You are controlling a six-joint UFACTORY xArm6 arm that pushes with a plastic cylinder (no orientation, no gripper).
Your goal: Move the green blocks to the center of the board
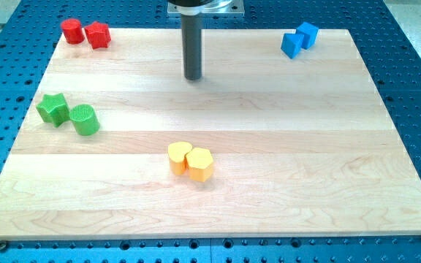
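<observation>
A green star block point(52, 108) and a green cylinder block point(85, 120) sit side by side near the view's left edge of the wooden board point(283, 161). My tip point(193, 77) stands in the upper middle of the board, well to the right of and above both green blocks, touching no block.
Two red blocks, a cylinder point(71, 31) and a star-like one point(97, 34), sit at the top left corner. Two blue blocks point(300, 39) sit at the top right. Two yellow blocks, a rounded one point(179, 156) and a hexagon point(200, 164), touch each other at lower middle.
</observation>
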